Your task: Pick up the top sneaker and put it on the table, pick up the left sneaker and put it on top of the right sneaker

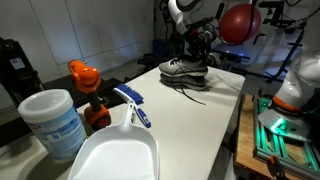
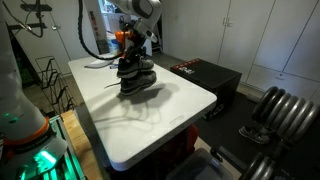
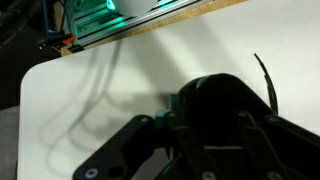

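Grey sneaker (image 1: 184, 70) lengthwise across the white table (image 1: 200, 120), fingers (image 3: 120, 155) above it, grip indiscernible

Exterior views face the table (image 1: 200, 112) (image 2: 165, 125) from opposite ends; wrist view looks closely down.

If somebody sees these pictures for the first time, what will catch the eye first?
The stacked sneakers at the far end of the white table, with the robot's hand at their top. Then the red ball behind, and the white dustpan nearest the camera.
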### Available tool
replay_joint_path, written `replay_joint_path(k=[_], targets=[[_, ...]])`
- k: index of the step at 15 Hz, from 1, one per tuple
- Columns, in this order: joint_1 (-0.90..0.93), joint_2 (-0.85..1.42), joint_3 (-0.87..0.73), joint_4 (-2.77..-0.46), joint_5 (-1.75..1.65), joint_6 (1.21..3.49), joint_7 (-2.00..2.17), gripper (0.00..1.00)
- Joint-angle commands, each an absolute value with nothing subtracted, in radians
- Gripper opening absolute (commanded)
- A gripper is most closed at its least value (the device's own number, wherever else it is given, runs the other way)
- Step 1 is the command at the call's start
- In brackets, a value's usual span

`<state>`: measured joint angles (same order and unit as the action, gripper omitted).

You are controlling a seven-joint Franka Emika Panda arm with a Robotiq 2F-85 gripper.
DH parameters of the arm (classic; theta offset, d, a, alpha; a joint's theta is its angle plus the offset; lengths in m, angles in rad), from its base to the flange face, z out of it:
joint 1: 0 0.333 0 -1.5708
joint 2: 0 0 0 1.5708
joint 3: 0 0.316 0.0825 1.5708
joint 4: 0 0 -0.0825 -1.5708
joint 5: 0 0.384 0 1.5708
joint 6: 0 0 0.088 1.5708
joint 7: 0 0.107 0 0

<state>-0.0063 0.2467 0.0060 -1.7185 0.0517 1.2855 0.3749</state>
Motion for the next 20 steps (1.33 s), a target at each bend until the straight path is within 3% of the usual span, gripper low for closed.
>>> replay_joint_path(k=[1,4,5,6,8,9,10,11,12,15,20], targets=[[0.008,0.27,-0.009,-1.687,0.06,1.247,0.387,0.71],[0.006,0.268,-0.011,-1.683,0.065,1.24,0.389,0.93],[0.006,0.268,-0.012,-1.682,0.065,1.238,0.39,0.96],[0.006,0.27,-0.013,-1.681,0.066,1.234,0.394,0.88],[0.005,0.271,-0.015,-1.679,0.068,1.229,0.394,0.85],[0.005,0.27,-0.016,-1.68,0.068,1.229,0.395,0.66],[0.005,0.268,-0.017,-1.68,0.068,1.229,0.396,0.65],[0.005,0.267,-0.018,-1.68,0.07,1.23,0.396,0.73],[0.005,0.264,-0.018,-1.68,0.069,1.231,0.397,0.89],[0.003,0.258,-0.019,-1.682,0.078,1.232,0.396,0.99],[0.004,0.249,-0.025,-1.693,0.078,1.252,0.423,1.0]])
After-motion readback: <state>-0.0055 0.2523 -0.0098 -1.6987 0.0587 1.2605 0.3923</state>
